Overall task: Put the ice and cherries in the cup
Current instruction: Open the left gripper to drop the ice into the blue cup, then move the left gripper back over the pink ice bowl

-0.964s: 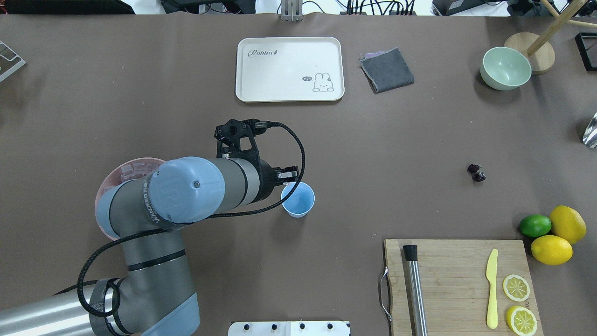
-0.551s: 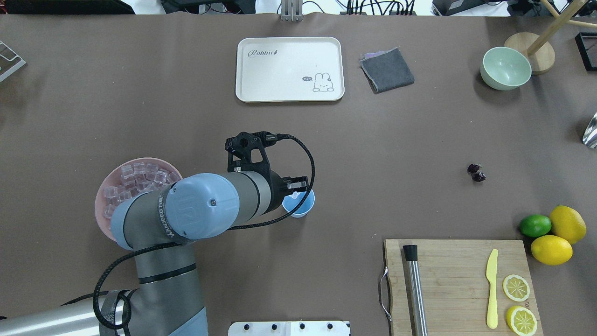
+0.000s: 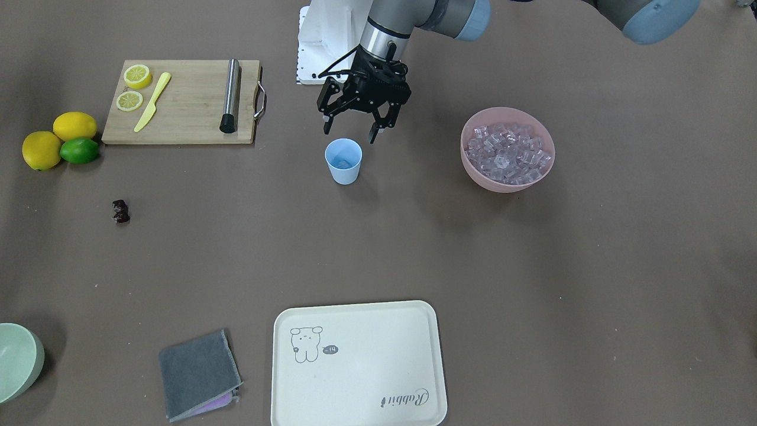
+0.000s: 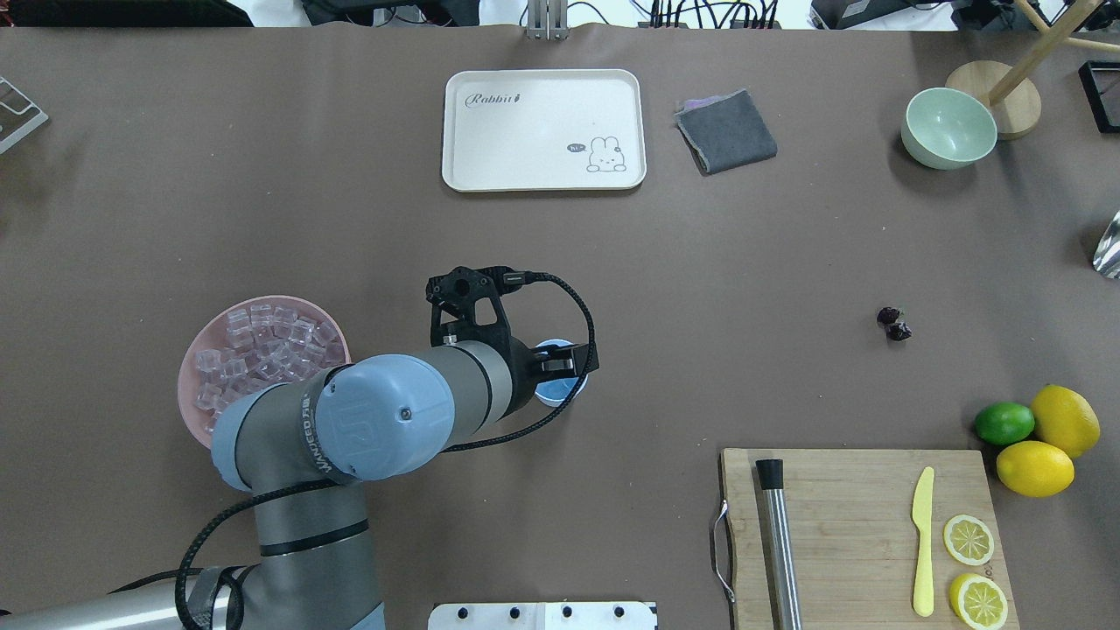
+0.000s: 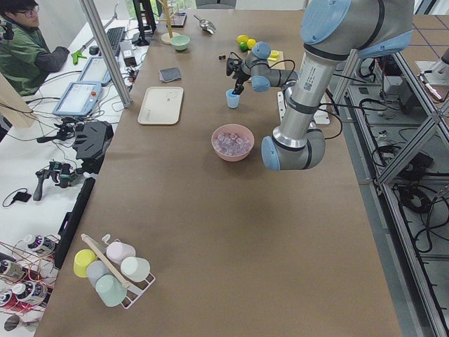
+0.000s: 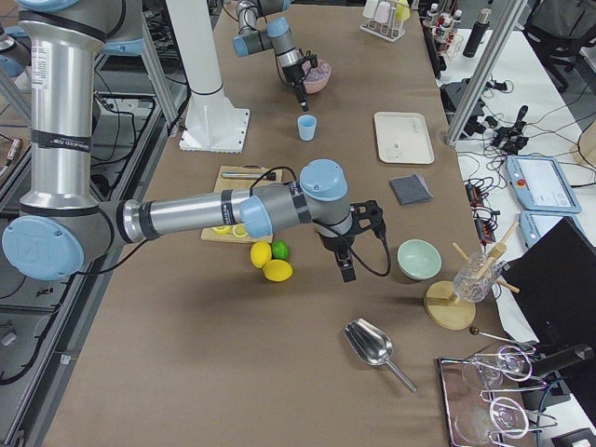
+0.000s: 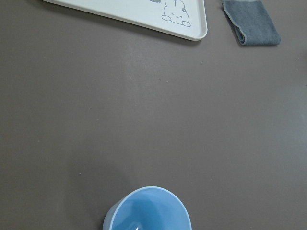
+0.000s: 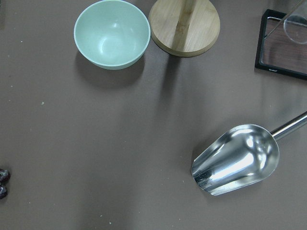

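The light blue cup [image 3: 343, 161] stands upright mid-table. My left gripper [image 3: 350, 133] hangs just above its rim, jaws open and empty; from overhead it [image 4: 558, 366] covers most of the cup [image 4: 560, 394]. A small clear ice cube seems to lie inside the cup. The rest of the ice [image 3: 506, 151] fills a pink bowl [image 3: 476, 176] on my left. The dark cherries [image 4: 893, 323] lie on the bare table far to the right and show at the edge of the right wrist view [image 8: 3, 182]. My right gripper [image 6: 345, 272] hovers near them; it is open.
A white tray [image 4: 543, 129] and a grey cloth [image 4: 726, 131] lie at the far side. A pale green bowl [image 4: 948, 128], a wooden stand [image 8: 184, 21] and a metal scoop [image 8: 237, 160] are far right. A cutting board [image 4: 862, 534] holds a muddler, knife and lemon slices beside lemons and a lime [image 4: 1004, 423].
My left gripper has opened over the cup and moved back a little, uncovering more of the pink bowl. The clear piece at its fingertips has dropped into the cup.
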Robot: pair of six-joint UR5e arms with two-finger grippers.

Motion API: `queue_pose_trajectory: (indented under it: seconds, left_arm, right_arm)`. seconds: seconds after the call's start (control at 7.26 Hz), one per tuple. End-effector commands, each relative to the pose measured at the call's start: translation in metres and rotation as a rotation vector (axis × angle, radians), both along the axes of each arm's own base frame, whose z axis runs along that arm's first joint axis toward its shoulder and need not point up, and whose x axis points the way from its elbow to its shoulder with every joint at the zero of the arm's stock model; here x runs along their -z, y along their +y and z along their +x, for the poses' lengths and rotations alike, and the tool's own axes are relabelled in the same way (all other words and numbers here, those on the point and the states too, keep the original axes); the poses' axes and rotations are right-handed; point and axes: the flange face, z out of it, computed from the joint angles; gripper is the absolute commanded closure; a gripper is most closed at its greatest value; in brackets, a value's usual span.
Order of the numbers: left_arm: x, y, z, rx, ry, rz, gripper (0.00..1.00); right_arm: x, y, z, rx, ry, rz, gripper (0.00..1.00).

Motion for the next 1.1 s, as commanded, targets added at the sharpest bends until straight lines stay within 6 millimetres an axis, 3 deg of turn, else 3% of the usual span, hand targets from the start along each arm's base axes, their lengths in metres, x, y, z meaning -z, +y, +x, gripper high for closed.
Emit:
queue_pose_trajectory:
  seconds: [0.0,0.14,0.28,0.41,0.69,0.96]
  left_arm:
    - [-0.026,0.01,-0.054,-0.055,-0.127,0.076,0.02]
    - [-0.031,0.01,-0.085,-0.11,-0.261,0.05,0.02]
    - [-0.04,-0.011,-0.116,-0.154,-0.363,0.004,0.02]
    - [-0.049,-0.025,-0.128,-0.204,-0.455,0.07,0.02]
    - [-0.097,-0.036,-0.151,-0.286,-0.601,0.138,0.02]
    - [-0.11,-0.035,-0.153,-0.294,-0.617,0.13,0.02]
  right_arm:
    - [-0.001,0.001,0.0,-0.001,-0.003,0.006,0.0]
    - [-0.001,0.001,0.0,-0.002,-0.003,0.005,0.0]
    - [-0.001,0.001,0.0,-0.002,-0.003,0.004,0.0]
    - [-0.002,0.001,0.0,-0.002,-0.003,0.004,0.0]
    - [-0.003,0.002,-0.001,0.0,-0.007,0.0,0.0]
    - [-0.003,0.002,-0.001,0.001,-0.01,-0.001,0.0]
